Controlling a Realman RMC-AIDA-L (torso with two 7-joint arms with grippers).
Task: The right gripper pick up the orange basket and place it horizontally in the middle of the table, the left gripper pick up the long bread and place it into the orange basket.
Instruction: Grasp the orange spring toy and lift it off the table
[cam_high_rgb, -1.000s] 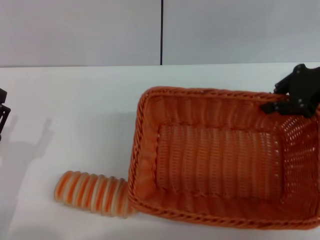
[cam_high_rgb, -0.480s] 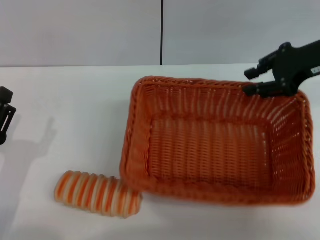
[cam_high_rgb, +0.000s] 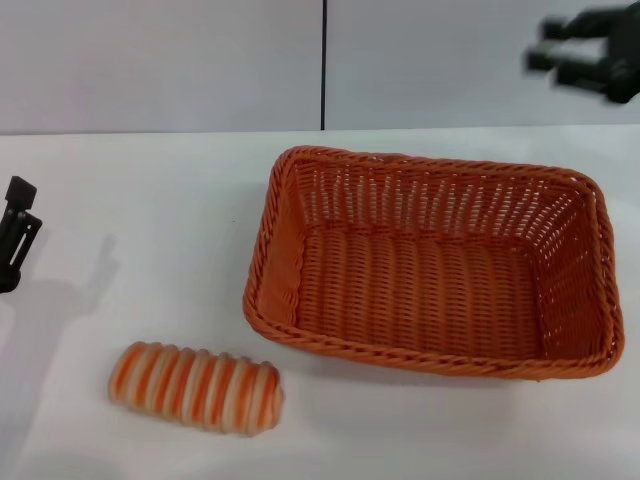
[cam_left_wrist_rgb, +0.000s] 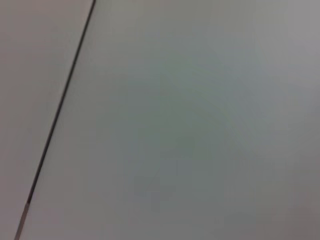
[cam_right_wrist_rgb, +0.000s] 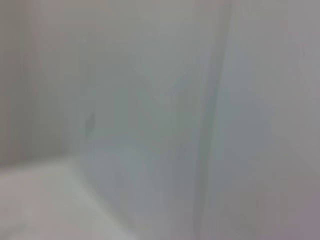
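Orange woven basket, orange-and-cream striped bread, white table, black grippers

The right gripper is blurred and cut by the edge; the left gripper is cut off too.
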